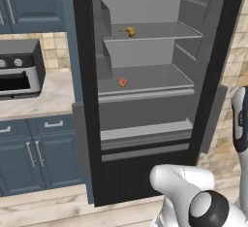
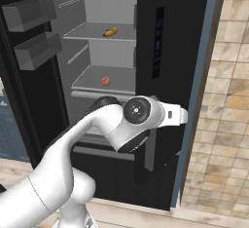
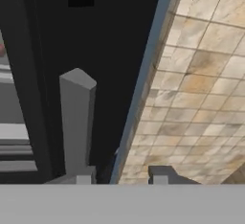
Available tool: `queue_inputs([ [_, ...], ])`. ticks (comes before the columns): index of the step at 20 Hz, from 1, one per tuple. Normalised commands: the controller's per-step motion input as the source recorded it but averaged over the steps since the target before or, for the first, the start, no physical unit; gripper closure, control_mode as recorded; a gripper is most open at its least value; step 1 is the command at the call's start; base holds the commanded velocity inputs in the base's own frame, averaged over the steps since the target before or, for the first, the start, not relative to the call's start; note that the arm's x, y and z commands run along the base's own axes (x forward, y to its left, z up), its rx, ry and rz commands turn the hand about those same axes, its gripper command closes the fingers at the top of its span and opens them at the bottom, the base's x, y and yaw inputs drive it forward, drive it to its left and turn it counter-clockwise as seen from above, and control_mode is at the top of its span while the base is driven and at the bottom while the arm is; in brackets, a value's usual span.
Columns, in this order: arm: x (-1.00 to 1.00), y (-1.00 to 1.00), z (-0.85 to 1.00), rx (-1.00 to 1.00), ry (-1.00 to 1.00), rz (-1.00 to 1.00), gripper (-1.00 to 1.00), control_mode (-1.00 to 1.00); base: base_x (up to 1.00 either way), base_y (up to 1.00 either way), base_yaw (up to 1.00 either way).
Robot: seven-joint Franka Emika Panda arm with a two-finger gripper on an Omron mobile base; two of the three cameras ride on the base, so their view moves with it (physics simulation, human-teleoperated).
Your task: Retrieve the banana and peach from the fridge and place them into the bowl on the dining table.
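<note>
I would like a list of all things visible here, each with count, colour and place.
fridge: one, black, doors open, grey inside, centre.
banana: one, yellow, upper shelf.
peach: one, orange-red, lower shelf.
door handle: one, grey, upright on the right door, beside the tool.
oven: one, grey, on the counter at left.
cabinets: several, blue-grey, left of the fridge.
tile wall: beige, right.
arm: one, white.
tool: one, dark tips slightly apart, near the handle.

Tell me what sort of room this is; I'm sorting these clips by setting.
A kitchen, rendered: an open black fridge holding a banana and a peach, blue-grey cabinets under a stone counter, and a tiled wall.
</note>
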Motion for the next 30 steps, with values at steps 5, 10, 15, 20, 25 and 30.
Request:
queue_inputs([
  [5,-0.08,0.91,0.34,-0.17,0.01,0.0,-1.0,-1.0,0.0,0.0,0.0],
  [10,0.01,0.72,0.32,-0.24,0.21,0.0,-1.0,-1.0,0.0,0.0,0.0],
  [15,0.0,0.62,-0.05,-0.39,0.16,0.0,-1.0,-1.0,0.0,0.0,0.0],
  [20,0.18,0.23,-0.01,-0.29,0.16,0.01,-1.0,-1.0,0.0,0.0,0.0],
  [25,0.4,0.24,-0.09,-0.25,0.27,0.2,-1.0,-1.0,0.0,0.0,0.0],
  [30,0.67,0.43,-0.35,-0.22,0.22,0.28,-1.0,-1.0,0.0,0.0,0.0],
])
